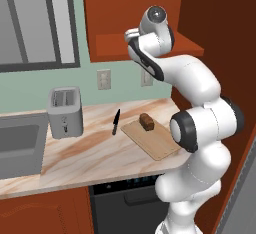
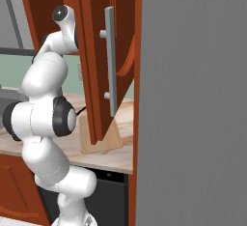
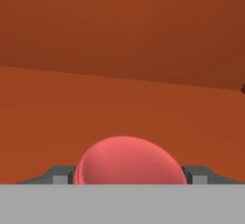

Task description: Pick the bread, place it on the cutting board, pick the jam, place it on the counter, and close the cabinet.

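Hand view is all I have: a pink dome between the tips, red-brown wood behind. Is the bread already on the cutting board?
Observer: Yes, the bread sits on the cutting board.
Operator: What else is on the counter where the jam will go?
Observer: A knife lies just left of the board, and a toaster stands farther left.
Operator: And the cabinet door?
Observer: It stands open, swung out toward the base, grey handle facing the right base view.

The arm (image 1: 200, 123) is folded upward, wrist raised high; both fingers (image 3: 58, 175) stand either side of the jam (image 3: 128, 161).
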